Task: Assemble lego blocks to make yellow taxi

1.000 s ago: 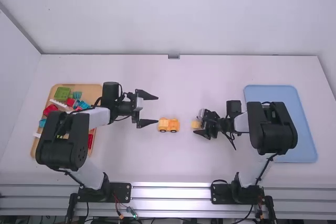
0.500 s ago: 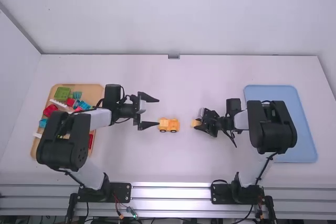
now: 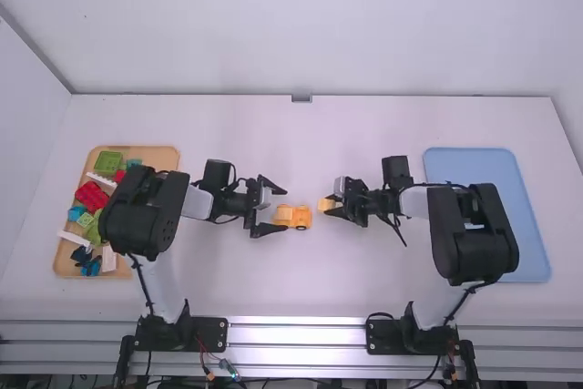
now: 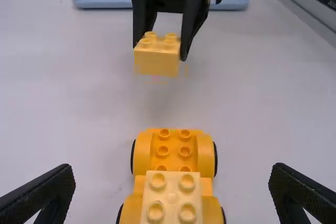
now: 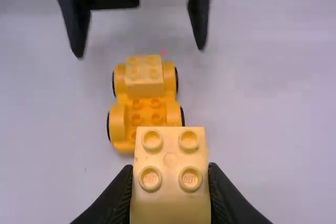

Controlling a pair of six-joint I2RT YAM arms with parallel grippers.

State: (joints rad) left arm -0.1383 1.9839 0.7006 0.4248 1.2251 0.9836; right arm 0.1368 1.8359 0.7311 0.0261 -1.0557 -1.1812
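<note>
The left gripper (image 3: 279,210) is open around the left end of the orange wheeled base (image 3: 302,217) at mid-table; in its own wrist view, the left gripper (image 4: 172,184) has a fingertip apart on either side. A pale yellow block (image 4: 171,195) sits on one end of the base. Just right of the base, the right gripper (image 3: 330,206) holds a second yellow block (image 3: 325,204). From the left wrist, that block (image 4: 156,59) hangs above the table. The right wrist view has the right gripper (image 5: 170,182) shut on this block (image 5: 170,177), studs visible.
On the left, a wooden tray (image 3: 168,159) holds several coloured bricks, partly under the left arm. A blue tray (image 3: 537,225) lies on the right, partly beneath the right arm.
Both arms have moved: the left gripper slightly right around the base's end, the right gripper leftward and slightly away from the camera with its block. The base has not visibly moved.
</note>
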